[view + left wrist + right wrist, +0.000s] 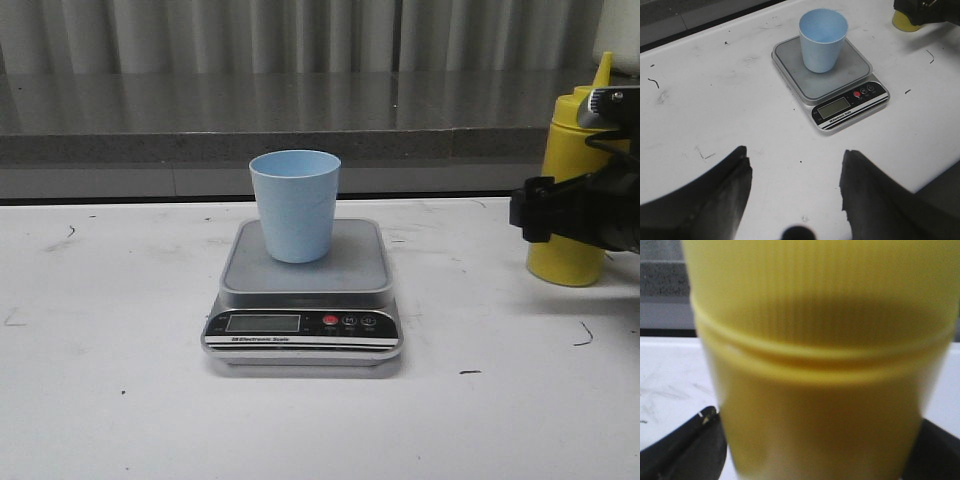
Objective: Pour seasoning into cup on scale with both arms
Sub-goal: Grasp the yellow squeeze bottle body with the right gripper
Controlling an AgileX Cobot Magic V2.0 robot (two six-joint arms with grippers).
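A light-blue cup (pixel 295 205) stands upright on the steel platform of a digital scale (pixel 303 296) at the middle of a white table (pixel 110 380), its mouth open and its inside bare. The scale's black front panel, with a blank grey display and a red button, faces the camera. At the table's right edge a yellow squeeze bottle (pixel 573 190) stands upright, well apart from the scale, its pointed nozzle up.

The right gripper (pixel 580 212) sits at the bottle's midsection, black fingers on either side of the body. The right wrist view is filled by the blurred, ribbed yellow bottle (pixel 820 365), with a dark finger (pixel 685 450) low at each side, just beside or against the plastic. Whether the fingers actually press the bottle cannot be told; they are spread about as wide as the bottle itself.

The left gripper (pixel 795 187) hangs above bare table on the near side of the scale (pixel 832 82), its two fingers (pixel 727 185) partly open with nothing between them. From that wrist camera the cup (pixel 822 40) shows on the platform, the right gripper and the bottle's yellow base (pixel 906 21) beyond it. Small dark scuff marks dot the tabletop, and a grey ledge runs behind it.
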